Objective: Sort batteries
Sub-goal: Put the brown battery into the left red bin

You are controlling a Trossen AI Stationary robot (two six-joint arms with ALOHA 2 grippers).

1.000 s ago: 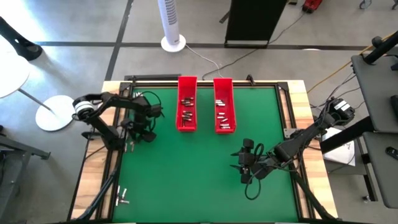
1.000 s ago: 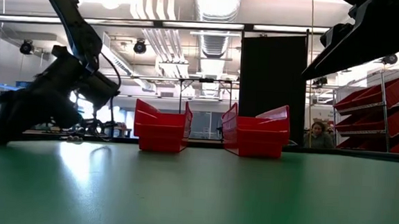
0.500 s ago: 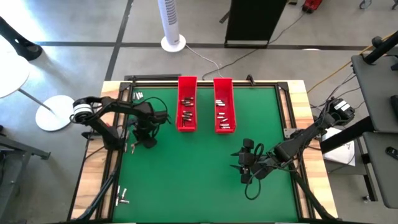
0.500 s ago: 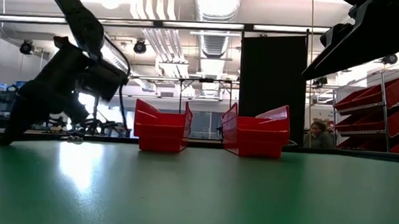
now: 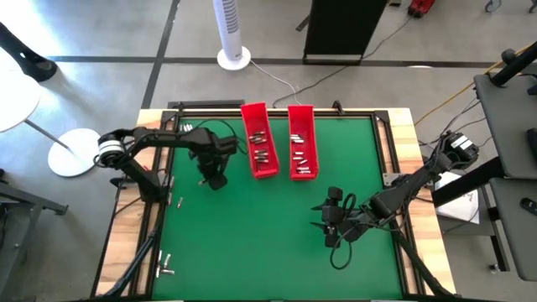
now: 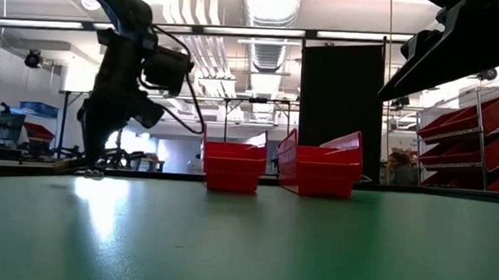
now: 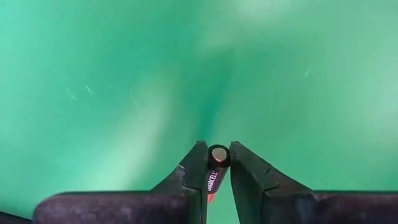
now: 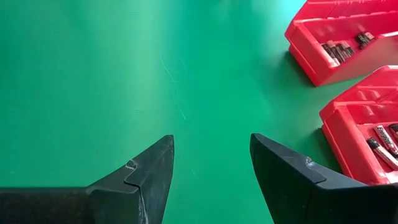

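My left gripper (image 5: 215, 179) hangs over the green mat, left of the two red trays, pointing down and shut on a black-and-copper battery (image 7: 217, 163). In the low view it (image 6: 89, 158) stands above the mat. The left tray (image 5: 252, 110) lies askew with its near end close to the right tray (image 5: 300, 110). Both rest on their bottoms and hold several batteries (image 5: 261, 153) (image 5: 303, 153). My right gripper (image 5: 329, 220) waits open over the mat's near right part, with nothing between its fingers (image 8: 152, 174). My left gripper pinches the battery by its sides (image 7: 212, 179) between the two fingertips. The fingers come from above, pointing down, and the battery lies across them, one round end (image 7: 218, 155) out to the side. It is lifted clear of the mat.
Loose batteries lie on the mat along its left side: at the far left (image 5: 186, 128), at the left edge (image 5: 178, 200) and near the front left corner (image 5: 165, 267). The right wrist view shows both trays (image 8: 314, 34) (image 8: 348, 134). Bare mat spreads between the two arms.
My left gripper has risen from the mat's left edge and gone toward the table's right edge, nearer the red trays, rolling as it went. The left tray has turned about: its near end has swung toward the right tray, while its far end has stayed.
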